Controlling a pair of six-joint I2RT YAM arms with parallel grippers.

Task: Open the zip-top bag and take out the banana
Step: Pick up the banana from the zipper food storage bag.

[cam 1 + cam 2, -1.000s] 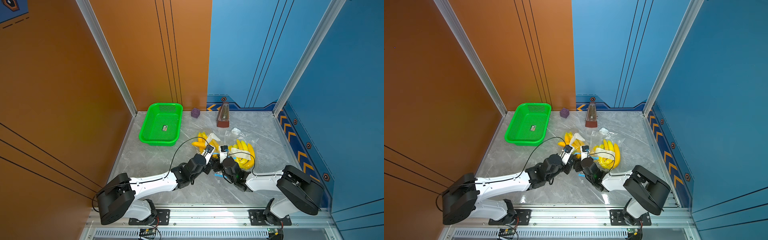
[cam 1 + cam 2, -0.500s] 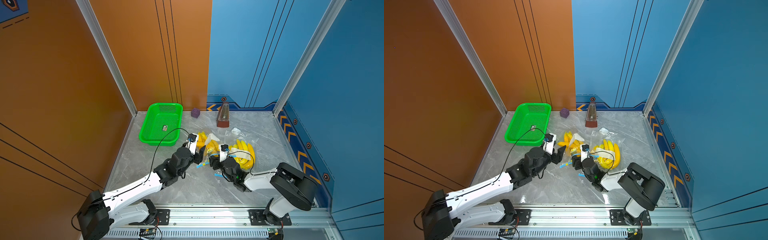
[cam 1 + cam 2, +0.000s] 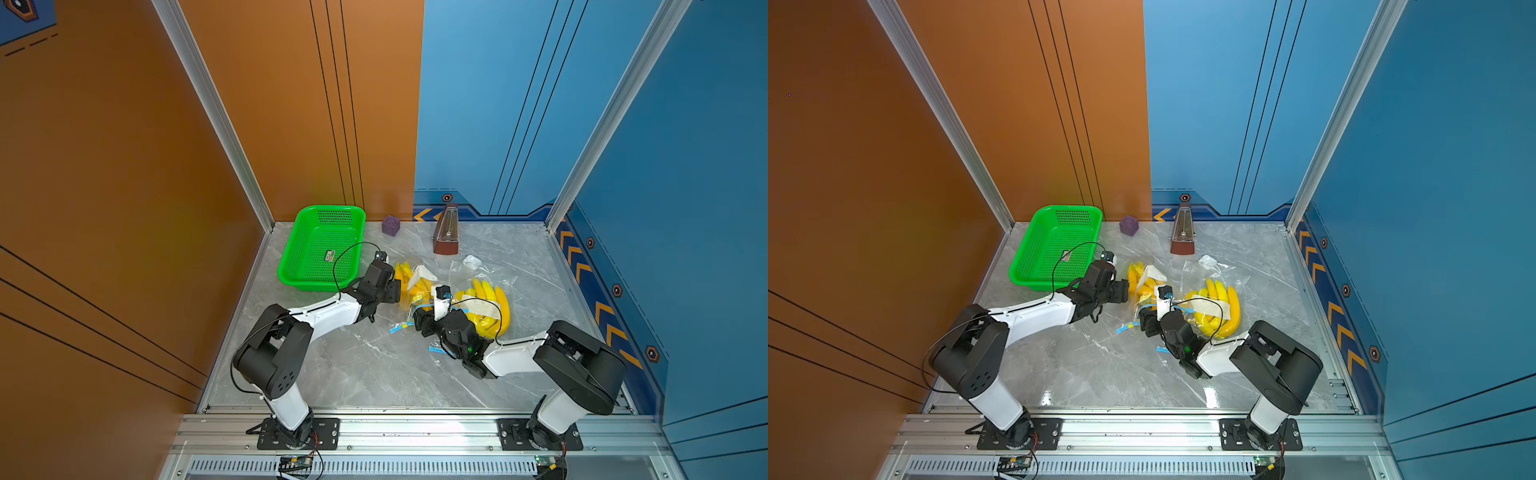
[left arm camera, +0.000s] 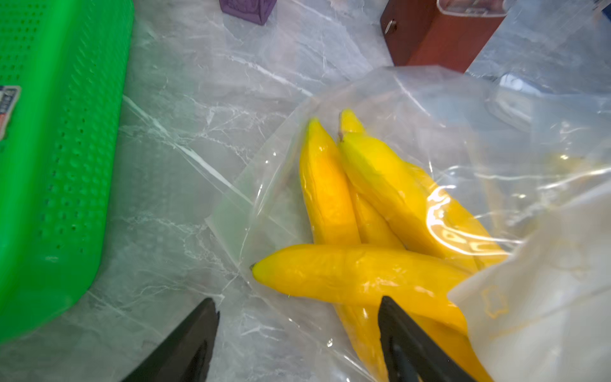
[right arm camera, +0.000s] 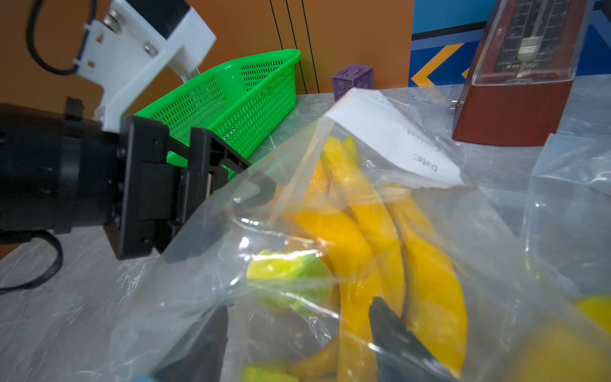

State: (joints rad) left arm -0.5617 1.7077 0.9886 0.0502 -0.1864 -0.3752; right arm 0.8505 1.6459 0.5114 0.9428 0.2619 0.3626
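The clear zip-top bag (image 3: 420, 275) (image 3: 1152, 275) lies mid-table with a bunch of yellow bananas (image 3: 402, 272) (image 3: 1136, 276) inside. In the left wrist view the bananas (image 4: 347, 277) show through the bag film (image 4: 413, 99). My left gripper (image 3: 397, 289) (image 4: 297, 306) is open at the bag's left edge, and one fingertip (image 4: 386, 307) rests over the film. My right gripper (image 3: 419, 322) (image 5: 297, 317) stands open at the bag's near end, by its blue zip strip (image 3: 399, 328). Film drapes across its jaws, and banana stems (image 5: 350, 251) lie between them.
A second clear bag of bananas (image 3: 488, 307) lies right of the first, beside the right arm. A green basket (image 3: 291, 253) stands at the left, close behind my left gripper. A purple cube (image 3: 390, 225) and a brown metronome (image 3: 446, 230) stand at the back wall.
My left gripper was shut near the right gripper at the bag's near end. It has opened, let go and moved to the bag's left edge by the basket. The right gripper stayed put.
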